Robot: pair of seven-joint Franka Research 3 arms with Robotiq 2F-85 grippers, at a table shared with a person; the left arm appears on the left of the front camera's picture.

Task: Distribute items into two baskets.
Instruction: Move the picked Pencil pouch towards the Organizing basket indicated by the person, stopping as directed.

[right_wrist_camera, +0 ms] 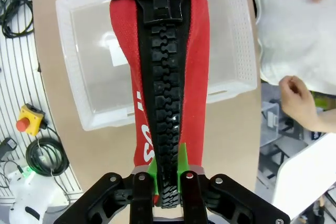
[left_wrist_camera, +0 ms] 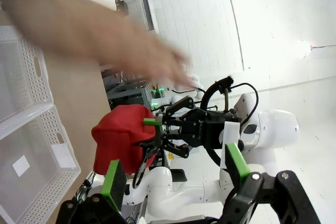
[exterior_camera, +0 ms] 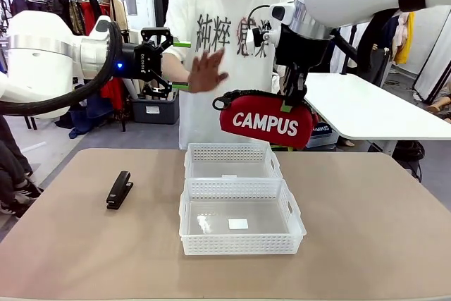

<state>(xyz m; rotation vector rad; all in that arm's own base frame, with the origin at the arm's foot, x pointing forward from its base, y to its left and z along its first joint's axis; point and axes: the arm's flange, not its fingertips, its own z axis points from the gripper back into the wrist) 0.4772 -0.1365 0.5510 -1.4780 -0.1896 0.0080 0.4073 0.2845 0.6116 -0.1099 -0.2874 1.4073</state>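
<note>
The right gripper point(exterior_camera: 287, 106) is clenched on the red pouch point(exterior_camera: 268, 123), pinching it along the black zipper seam, and the pouch hangs in the air above the far basket point(exterior_camera: 232, 151), well clear of the rim. In the right wrist view the green pads of that gripper point(right_wrist_camera: 168, 169) bite the zipper ridge, and the pouch point(right_wrist_camera: 199, 66) drops away below them with its pull loop dangling. It looks soft and light. The fabric sags around the grip, so it should flop and settle rather than land square, and the cloth looks unlikely to slip. The stiff zipper line is the sensible place to hold it.

The black stapler point(exterior_camera: 120, 189) lies on the surface point(exterior_camera: 366, 230), well apart from the baskets on the robot's left. It is small and rigid and probably smooth — best taken across its narrow body at mid-length.

The left gripper point(exterior_camera: 180, 65) is released, jaws wide, holding nothing and raised high. The near basket point(exterior_camera: 239, 243) is empty except for its label.

Watch the person's hand point(exterior_camera: 206, 72) — it is raised just beside the open left gripper, between the two arms. Any sweep across the middle risks meeting it.
</note>
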